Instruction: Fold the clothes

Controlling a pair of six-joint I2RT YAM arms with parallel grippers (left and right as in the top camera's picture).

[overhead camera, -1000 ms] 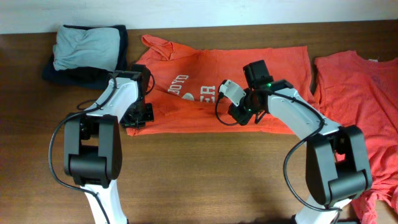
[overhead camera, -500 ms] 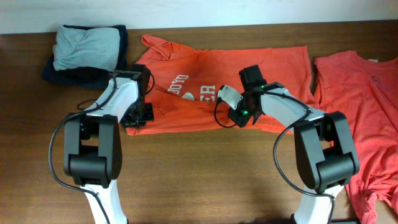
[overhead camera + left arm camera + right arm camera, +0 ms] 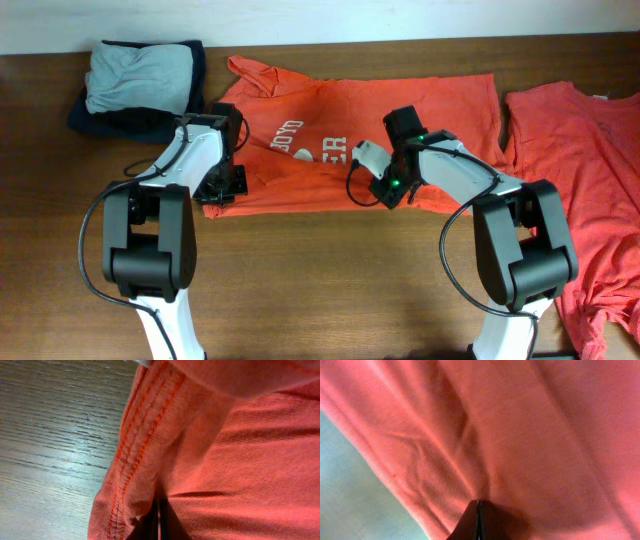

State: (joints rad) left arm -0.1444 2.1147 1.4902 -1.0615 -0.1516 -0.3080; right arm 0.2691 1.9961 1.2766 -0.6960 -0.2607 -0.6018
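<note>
While it lies on the table (image 3: 320, 290) with its near part folded over, lettering up, the shirt (image 3: 320, 100) is gripped at two pts. Its lower-L corner is pinched by the L gripper (image 3: 215, 197), jaws pressed together on the stitched hem, w/ cloth bunched over them in the wrist view. Its lower edge, just below-R of the lettering, is pinched by the R gripper (image 3: 386, 194), jaws likewise closed tight on a fold. A 2nd shirt (image 3: 575, 150) is laid R of the shirt, a folded grey/dark pile (image 3: 140, 75) L of it.
</note>
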